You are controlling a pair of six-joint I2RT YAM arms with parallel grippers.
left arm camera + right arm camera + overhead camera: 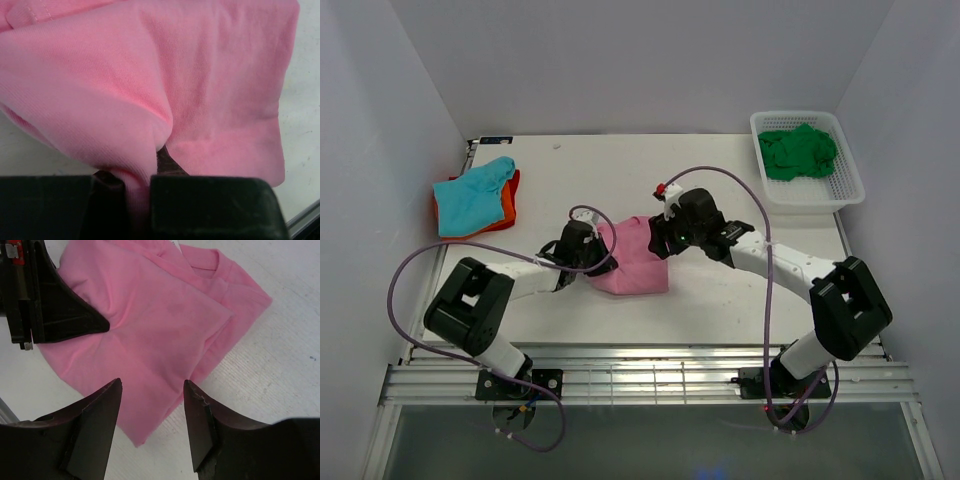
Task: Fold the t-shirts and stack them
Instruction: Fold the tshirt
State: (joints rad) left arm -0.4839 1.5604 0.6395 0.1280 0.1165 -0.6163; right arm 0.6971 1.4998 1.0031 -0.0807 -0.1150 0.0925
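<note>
The pink t-shirt (635, 262) lies near the middle of the table (750, 290), partly folded, with one layer lapped over another. The left end effector (588, 252) sits at the shirt's left edge. In the left wrist view it (137, 197) is nearly closed, and its two black fingers pinch a raised ridge of the pink t-shirt (200, 75) between them (the fabric bunches up into a soft peak just above the grip).

The right end effector (658, 238) is at the shirt's far right side. In its own wrist camera the right end effector (152, 386) hovers above the pink t-shirt (160, 325) with its fingers spread well apart and nothing between them but a view of cloth and table below. The shirt's collar shows at the top of that view, and a black finger (70, 315) of the left end effector rests on the cloth at upper left.

At the table's far left, a teal t-shirt (472, 195) lies on top of an orange t-shirt (510, 208). At the far right, a dark green t-shirt (798, 152) is crumpled inside a white mesh basket (852, 188).
</note>
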